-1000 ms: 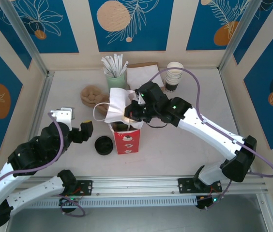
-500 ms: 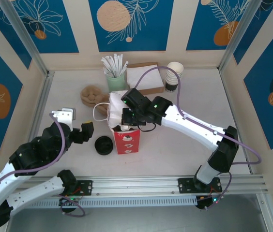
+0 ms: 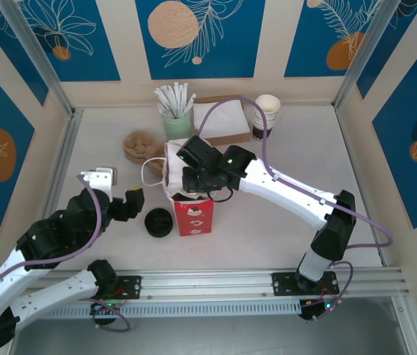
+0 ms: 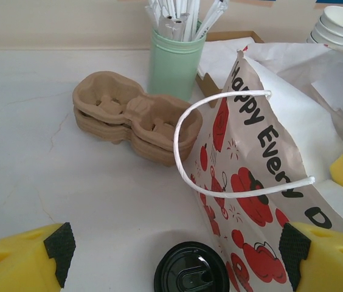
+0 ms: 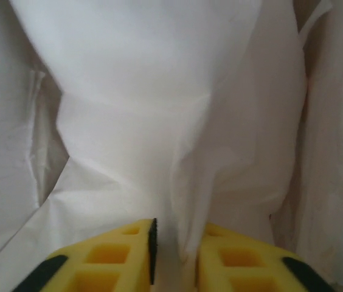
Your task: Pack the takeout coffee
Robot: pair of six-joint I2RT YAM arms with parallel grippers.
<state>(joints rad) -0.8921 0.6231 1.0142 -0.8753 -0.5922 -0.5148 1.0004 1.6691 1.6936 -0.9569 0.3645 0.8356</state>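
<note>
The left arm (image 3: 59, 235) and right arm (image 3: 290, 194) have white shells and black joints. A purple cable (image 3: 262, 140) loops along each. Green lights (image 3: 229, 157) glow on the wrist above the paper bag (image 3: 192, 216). The fingers (image 4: 19, 264) are yellow blocks with black pads.

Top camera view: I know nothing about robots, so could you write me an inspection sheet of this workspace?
Surface: white tabletop, bare parts clean.
Job's things: red-printed white paper bag upright, mouth open.
Clutter: brown pulp cup carriers, green cup of wrapped straws, white napkins, stacked white paper cups, low stack of black plastic lids.
Grippers: left fingers wide open, empty, near the lids; right fingers inside the bag against white paper, grip unclear.
Cables: purple cable arcs above the napkins.
Surroundings: blue-and-cream leaf-print wall panels.
</note>
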